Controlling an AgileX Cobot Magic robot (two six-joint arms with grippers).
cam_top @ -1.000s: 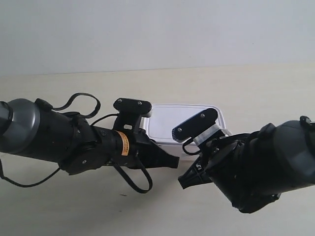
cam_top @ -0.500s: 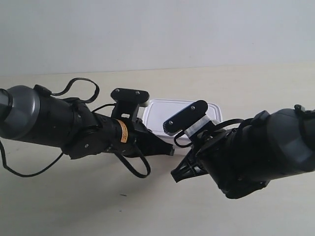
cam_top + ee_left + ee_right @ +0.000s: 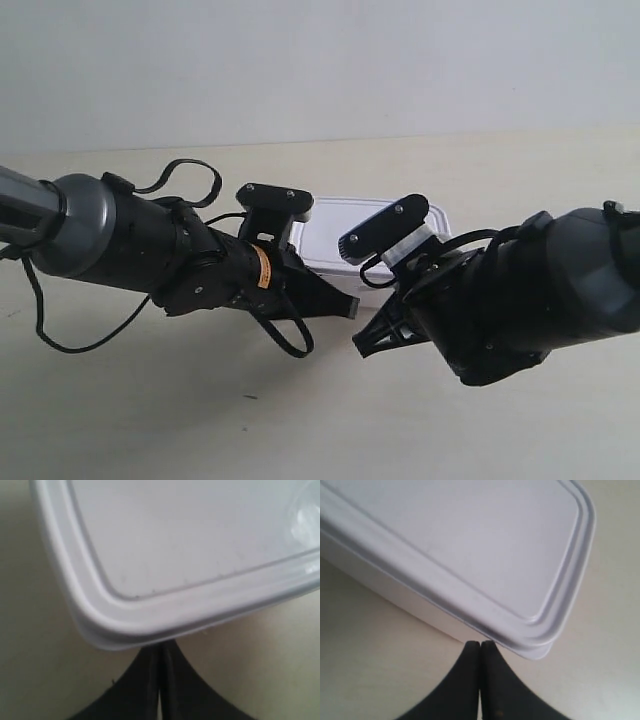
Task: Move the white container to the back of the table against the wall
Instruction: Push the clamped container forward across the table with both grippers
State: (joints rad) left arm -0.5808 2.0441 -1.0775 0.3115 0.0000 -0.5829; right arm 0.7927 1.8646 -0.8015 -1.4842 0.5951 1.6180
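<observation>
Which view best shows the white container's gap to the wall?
The exterior view: it shows the white container on the table with bare tabletop between it and the wall, though its near side is hidden. Each wrist view shows only one lid corner, with the shut left hand or right hand at its rim.

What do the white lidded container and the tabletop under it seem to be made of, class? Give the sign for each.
Shallow white rectangular container: probably plastic, smooth and slightly glossy; its moulded rim and rounded corner catch soft highlights.
Pale cream tabletop: perhaps wood or laminate, matte; it looks plain and even, no glare.
</observation>
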